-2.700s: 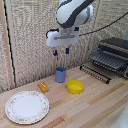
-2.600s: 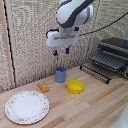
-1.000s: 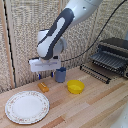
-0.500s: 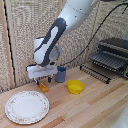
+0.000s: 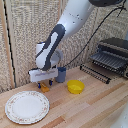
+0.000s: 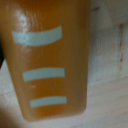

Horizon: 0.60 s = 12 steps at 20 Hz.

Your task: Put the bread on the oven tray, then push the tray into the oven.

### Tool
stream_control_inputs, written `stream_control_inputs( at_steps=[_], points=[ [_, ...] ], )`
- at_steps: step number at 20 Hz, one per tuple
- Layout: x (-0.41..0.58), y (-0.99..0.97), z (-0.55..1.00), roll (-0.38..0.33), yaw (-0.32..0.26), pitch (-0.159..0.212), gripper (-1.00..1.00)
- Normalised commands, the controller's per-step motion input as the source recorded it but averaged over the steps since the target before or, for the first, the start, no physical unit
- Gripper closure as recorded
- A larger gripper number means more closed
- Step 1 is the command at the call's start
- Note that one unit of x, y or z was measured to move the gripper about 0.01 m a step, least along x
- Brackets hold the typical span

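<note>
The bread (image 5: 45, 88) is a small orange-brown chunk lying on the wooden table, between the blue cup and the plate. My clamp (image 5: 45, 84) is low over it, its two blue fingertips (image 5: 39, 85) spread apart on either side of the chunk. It looks open. In the wrist view the bread (image 6: 50, 55) fills most of the picture, orange with pale stripes, and no fingers show. The oven pan (image 5: 98, 73), a dark wire rack, lies in front of the oven (image 5: 115, 49) at the exterior view's right.
A blue cup (image 5: 61, 74) stands just beside the clamp toward the exterior view's right. A yellow bowl (image 5: 75, 87) sits further right. A patterned white plate (image 5: 27, 106) lies near the front left. A wicker screen backs the table.
The arm has swung from above the blue cup toward the exterior view's left and come down, bringing the clamp low around the bread. Nothing else has moved.
</note>
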Motion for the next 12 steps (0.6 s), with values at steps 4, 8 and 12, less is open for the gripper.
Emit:
stream_control_inputs(
  at_steps=[4, 8, 12],
  points=[
    [0.012, 0.13, -0.03, -0.047, 0.028, 0.046, 1.0],
    [0.0, 0.03, 0.0, -0.014, 0.014, 0.0, 1.0],
    [0.011, -0.01, -0.01, 0.0, 0.04, -0.005, 1.0]
  ],
)
